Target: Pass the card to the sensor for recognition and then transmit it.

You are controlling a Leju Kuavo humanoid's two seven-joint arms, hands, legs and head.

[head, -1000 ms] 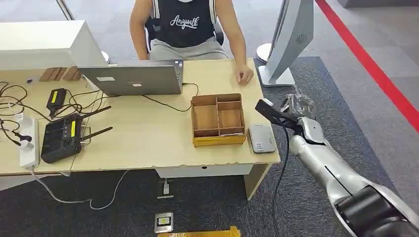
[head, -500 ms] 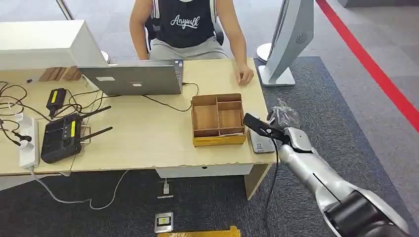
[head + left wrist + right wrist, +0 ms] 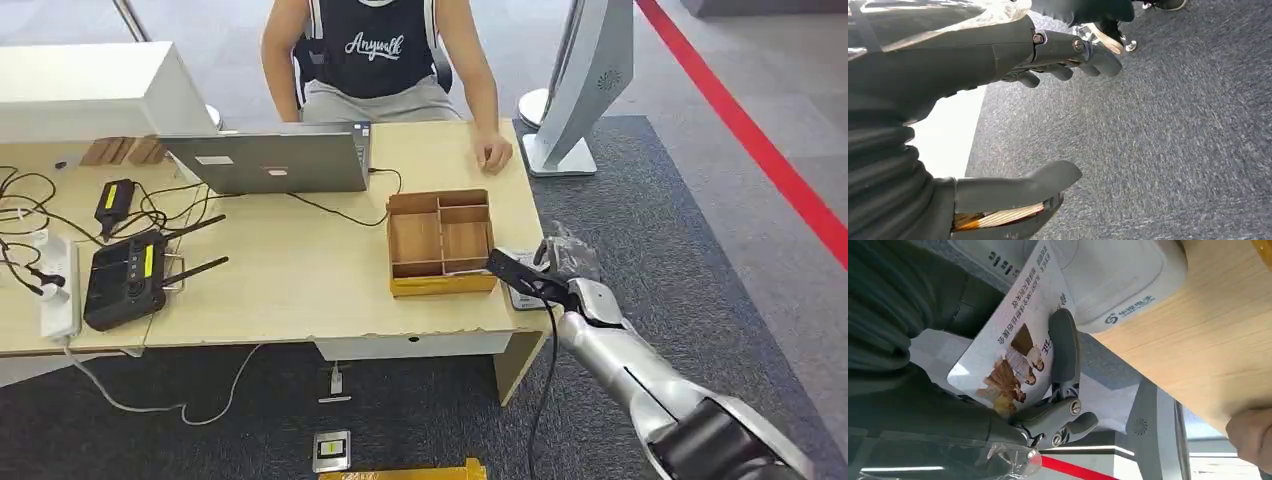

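The robot's right hand (image 3: pixel 562 268) reaches in over the bench (image 3: pixel 300 290) corner, its fingers (image 3: pixel 1064 347) pinching the card (image 3: pixel 1013 347), a white card with printed text and a picture of people. The card sits just over the grey sensor (image 3: pixel 1108 280) lying beneath the fingers, beside the wooden tray (image 3: pixel 441 243). The left hand (image 3: pixel 998 115) hangs above grey carpet (image 3: pixel 1173 125), fingers apart and holding nothing. A person (image 3: pixel 378 50) sits across the bench.

Person's black shirt (image 3: pixel 373 45), far side of desk: white script "Anywlk", approx. Card (image 3: pixel 1013 345) in right hand (image 3: pixel 1058 390): printed Chinese lines, too small to read. Sensor (image 3: pixel 1108 277): blue logo + Chinese chars, illegible.
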